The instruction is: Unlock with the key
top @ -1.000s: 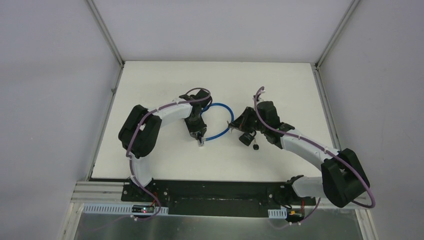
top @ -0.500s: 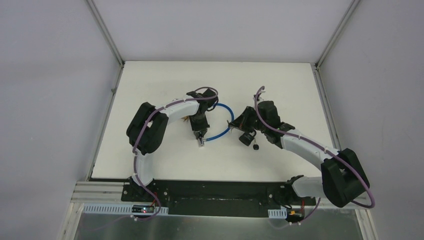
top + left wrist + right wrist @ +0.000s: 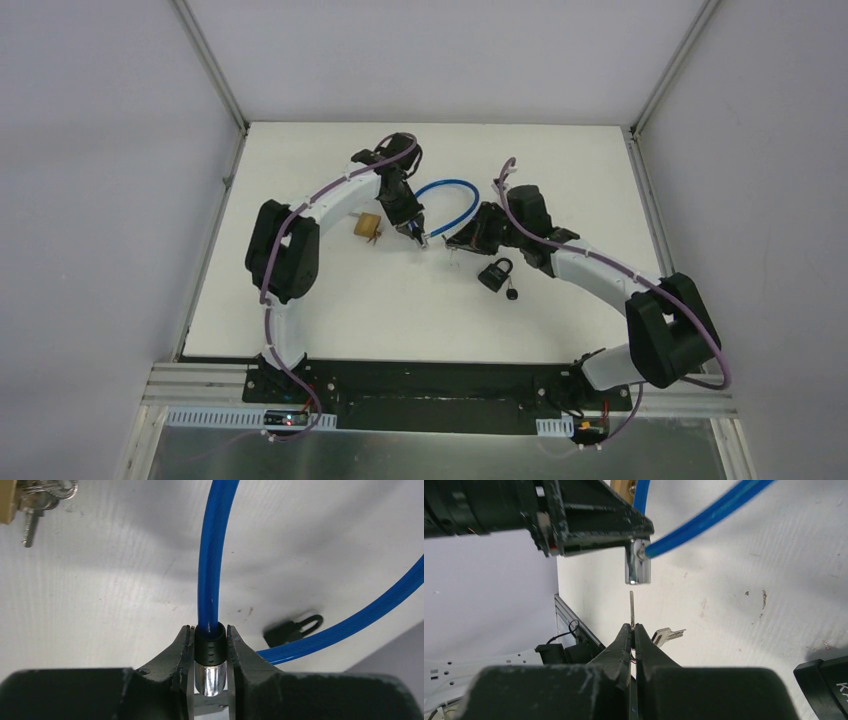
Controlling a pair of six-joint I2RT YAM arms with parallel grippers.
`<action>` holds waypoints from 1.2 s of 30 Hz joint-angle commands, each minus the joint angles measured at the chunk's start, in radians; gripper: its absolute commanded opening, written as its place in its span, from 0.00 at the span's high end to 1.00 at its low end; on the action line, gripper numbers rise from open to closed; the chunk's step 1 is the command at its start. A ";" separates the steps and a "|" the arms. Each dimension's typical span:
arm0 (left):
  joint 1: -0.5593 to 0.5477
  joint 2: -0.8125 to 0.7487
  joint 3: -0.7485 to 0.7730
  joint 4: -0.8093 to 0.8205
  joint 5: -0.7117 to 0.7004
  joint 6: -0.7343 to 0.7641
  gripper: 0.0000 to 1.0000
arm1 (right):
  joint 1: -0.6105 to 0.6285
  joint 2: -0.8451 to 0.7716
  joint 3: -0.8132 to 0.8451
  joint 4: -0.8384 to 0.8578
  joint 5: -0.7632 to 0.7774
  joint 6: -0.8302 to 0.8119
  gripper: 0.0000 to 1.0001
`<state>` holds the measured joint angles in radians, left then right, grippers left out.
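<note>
Above the table point(image 3: 300, 300), left end effector point(image 3: 210, 636) clamps the blue cable lock point(image 3: 207, 555); right end effector point(image 3: 633, 628) pinches a key point(image 3: 631, 605).

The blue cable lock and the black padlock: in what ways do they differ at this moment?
The blue cable lock is clamped at its black-and-chrome end by the left gripper; the black padlock lies free on the table. The cable lock is a long curved blue cable; the padlock is a small dark body with a short shackle. Both are locks.
</note>
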<state>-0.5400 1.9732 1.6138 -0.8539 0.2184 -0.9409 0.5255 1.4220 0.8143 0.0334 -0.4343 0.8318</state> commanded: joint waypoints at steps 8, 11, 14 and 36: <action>0.029 0.030 0.059 0.133 0.232 -0.140 1.00 | -0.002 0.108 0.038 0.074 -0.152 0.067 1.00; 0.031 0.019 0.048 0.135 0.237 -0.141 1.00 | -0.004 0.127 0.045 0.078 -0.138 0.081 1.00; 0.031 -0.006 0.013 0.141 0.231 -0.142 1.00 | -0.004 0.135 0.041 0.092 -0.128 0.097 1.00; 0.038 -0.040 -0.032 0.190 0.239 -0.160 1.00 | -0.019 0.123 0.018 0.100 -0.089 0.112 1.00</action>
<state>-0.5148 2.0212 1.5864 -0.7055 0.4297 -1.0752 0.5129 1.5627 0.8150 0.1081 -0.5404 0.9447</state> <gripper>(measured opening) 0.208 0.018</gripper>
